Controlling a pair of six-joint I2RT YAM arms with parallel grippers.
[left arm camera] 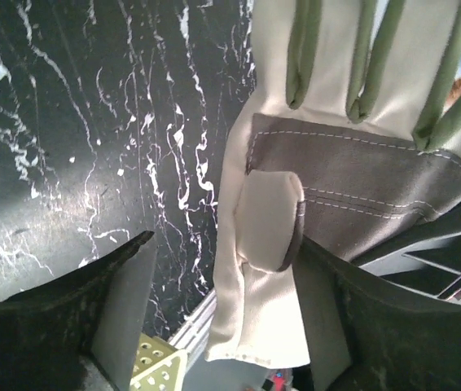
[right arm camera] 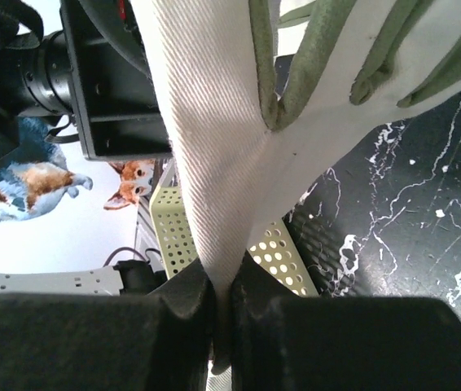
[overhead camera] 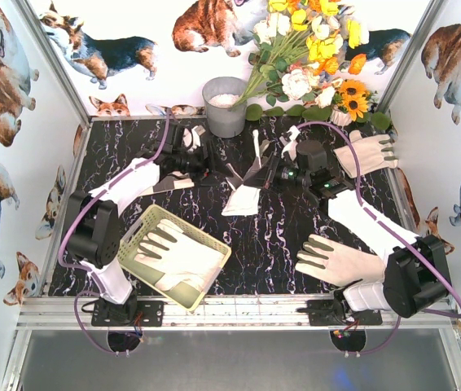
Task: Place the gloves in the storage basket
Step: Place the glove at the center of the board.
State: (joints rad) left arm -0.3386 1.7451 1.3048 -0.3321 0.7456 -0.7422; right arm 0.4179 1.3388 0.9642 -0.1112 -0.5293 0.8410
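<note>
My right gripper [overhead camera: 256, 173] [right arm camera: 222, 281] is shut on a cream glove [overhead camera: 243, 198] [right arm camera: 214, 147] with green finger edges, which hangs above the middle of the table. My left gripper [overhead camera: 218, 173] [left arm camera: 224, 244] is open, with its jaws on either side of that glove's cuff and thumb [left arm camera: 267, 220]; the grey palm patch [left arm camera: 361, 204] faces its camera. The pale yellow-green storage basket [overhead camera: 151, 221] sits at the front left with gloves [overhead camera: 180, 257] lying in it. Its corner shows in the left wrist view [left arm camera: 159, 364] and its wall in the right wrist view [right arm camera: 275, 252]. Another glove [overhead camera: 338, 261] lies at the front right and one [overhead camera: 369, 152] at the back right.
A grey metal bucket [overhead camera: 225, 106] stands at the back centre beside a bunch of artificial flowers [overhead camera: 312, 49]. White walls with dog pictures close in the table on three sides. The arm bases are at the near edge.
</note>
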